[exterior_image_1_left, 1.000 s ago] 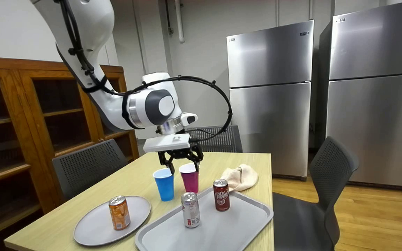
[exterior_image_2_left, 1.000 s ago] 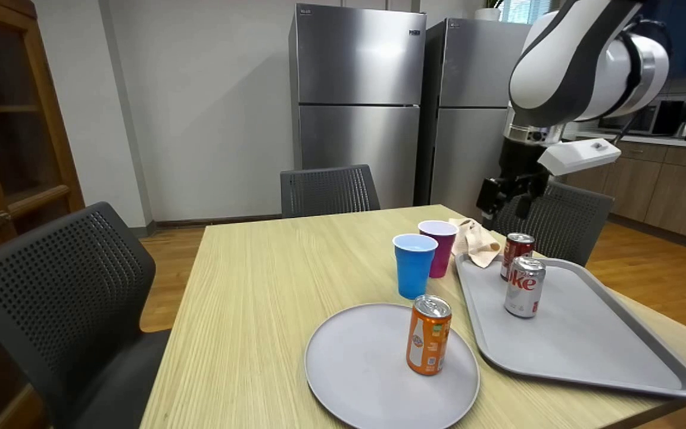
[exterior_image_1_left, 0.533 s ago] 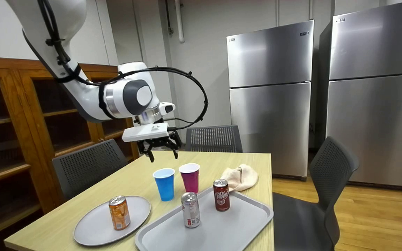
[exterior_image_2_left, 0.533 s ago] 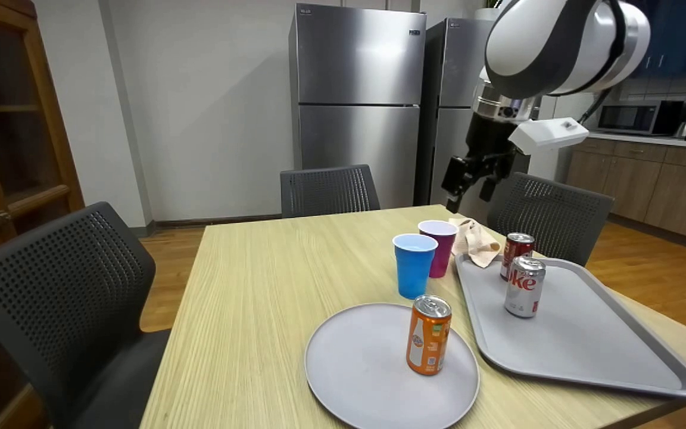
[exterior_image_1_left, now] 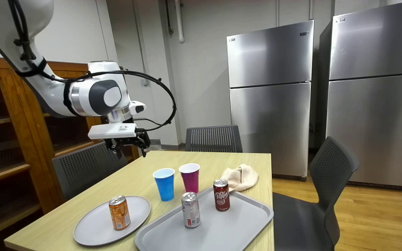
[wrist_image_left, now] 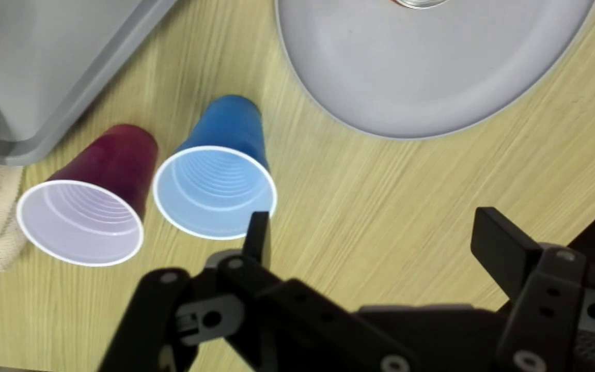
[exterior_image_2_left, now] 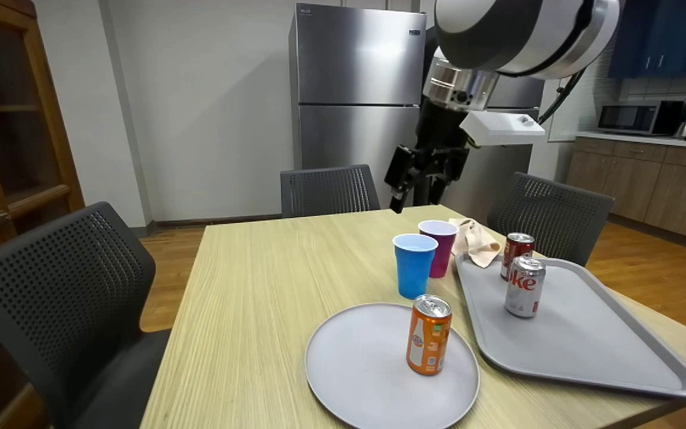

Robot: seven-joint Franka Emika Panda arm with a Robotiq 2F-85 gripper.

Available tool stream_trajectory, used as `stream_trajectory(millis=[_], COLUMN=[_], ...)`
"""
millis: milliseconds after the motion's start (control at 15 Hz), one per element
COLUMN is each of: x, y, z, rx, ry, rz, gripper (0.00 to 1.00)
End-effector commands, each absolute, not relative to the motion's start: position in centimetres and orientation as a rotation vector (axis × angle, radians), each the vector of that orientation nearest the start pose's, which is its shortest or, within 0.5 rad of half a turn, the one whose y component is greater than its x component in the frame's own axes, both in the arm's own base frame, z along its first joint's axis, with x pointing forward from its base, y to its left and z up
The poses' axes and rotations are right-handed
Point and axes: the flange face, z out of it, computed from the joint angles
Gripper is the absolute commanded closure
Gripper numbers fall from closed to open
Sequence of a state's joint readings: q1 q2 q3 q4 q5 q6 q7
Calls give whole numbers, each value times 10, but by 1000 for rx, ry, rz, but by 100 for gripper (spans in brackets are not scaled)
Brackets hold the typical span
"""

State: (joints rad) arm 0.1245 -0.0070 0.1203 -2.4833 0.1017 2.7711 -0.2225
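While the empty gripper [wrist_image_left: 372,225] hovers spread, far side of blue plastic cup [exterior_image_1_left: 165,186], step is likely positioning; grasping would need lowering.

Blue cup [wrist_image_left: 231,121] smooth plast.; tray [exterior_image_2_left: 581,342] matt (cloth [exterior_image_1_left: 241,177] rough, tho).

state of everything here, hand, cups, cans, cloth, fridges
hand: open, empty
blue cup: upright, empty
purple cup: upright, empty
orange can: upright on the plate, seal unclear
silver can: upright on the tray, seal unclear
dark red can: upright on the tray, seal unclear
cloth: crumpled
fridges: doors shut
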Motion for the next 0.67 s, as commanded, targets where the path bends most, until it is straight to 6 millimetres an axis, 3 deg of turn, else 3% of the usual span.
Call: stream_trajectory(millis=[0, 267, 600], x=[464, 451, 438], y=[143, 163, 172], z=[326, 314, 299], rx=[-2968, -2963, -2974], ry=[-621, -657, -656], rz=[-423, -364, -274], gripper=[0, 0, 0])
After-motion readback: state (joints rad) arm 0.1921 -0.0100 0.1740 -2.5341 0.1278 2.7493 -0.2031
